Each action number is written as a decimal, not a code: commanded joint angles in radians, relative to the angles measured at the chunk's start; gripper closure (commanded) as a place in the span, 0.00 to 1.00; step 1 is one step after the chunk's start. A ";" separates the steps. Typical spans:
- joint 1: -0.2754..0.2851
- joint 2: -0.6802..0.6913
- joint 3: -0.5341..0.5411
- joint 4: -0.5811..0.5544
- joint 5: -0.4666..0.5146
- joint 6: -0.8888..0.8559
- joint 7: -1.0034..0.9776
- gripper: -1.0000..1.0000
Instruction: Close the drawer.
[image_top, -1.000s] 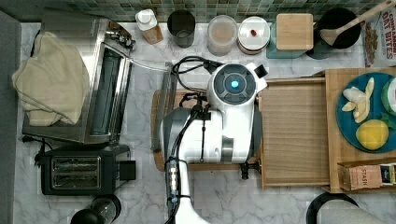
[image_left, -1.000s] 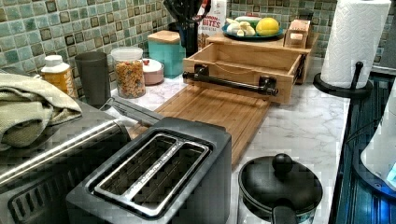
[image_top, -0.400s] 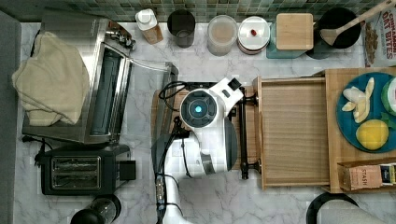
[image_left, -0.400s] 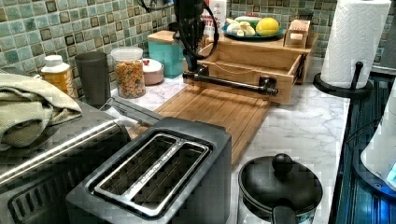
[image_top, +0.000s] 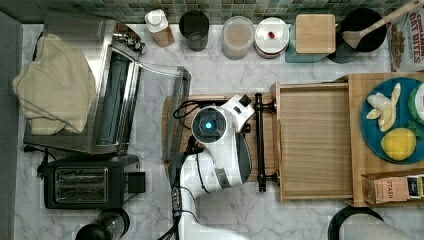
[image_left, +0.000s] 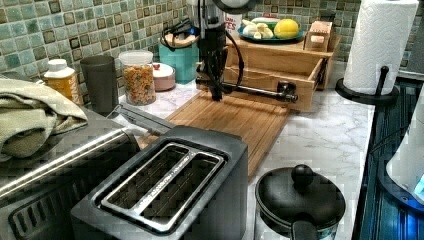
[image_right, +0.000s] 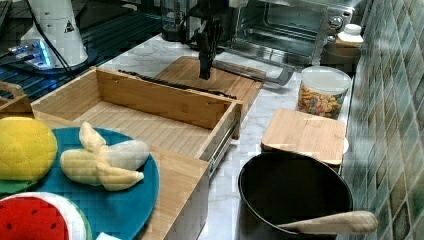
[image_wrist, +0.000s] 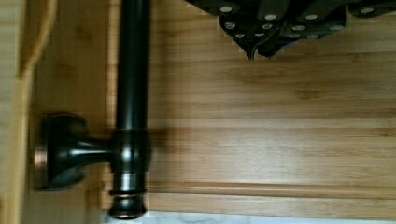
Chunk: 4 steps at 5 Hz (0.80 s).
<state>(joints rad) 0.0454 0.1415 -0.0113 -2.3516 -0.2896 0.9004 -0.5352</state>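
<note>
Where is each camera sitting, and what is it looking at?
Top view: overhead, looking straight down on the counter; the white arm hangs beside the drawer.
Left view: low behind the toaster, facing the drawer's black handle; the end effector hangs before it.
Right view: beside the blue plate, looking across the open drawer toward the toaster oven.
Wrist view: on the arm, looking down at the handle and cutting board.
All four share the handle.

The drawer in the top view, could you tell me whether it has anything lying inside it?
No, the drawer stands pulled out and its grained wooden bottom is bare from wall to wall.
</note>
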 joint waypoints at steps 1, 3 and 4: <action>-0.006 -0.067 -0.032 -0.100 -0.147 0.053 0.117 1.00; -0.069 -0.059 -0.067 -0.135 -0.192 0.161 0.054 1.00; -0.103 -0.058 -0.081 -0.131 -0.149 0.145 -0.018 1.00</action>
<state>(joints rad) 0.0031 0.1138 -0.0413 -2.4863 -0.4338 1.0156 -0.4656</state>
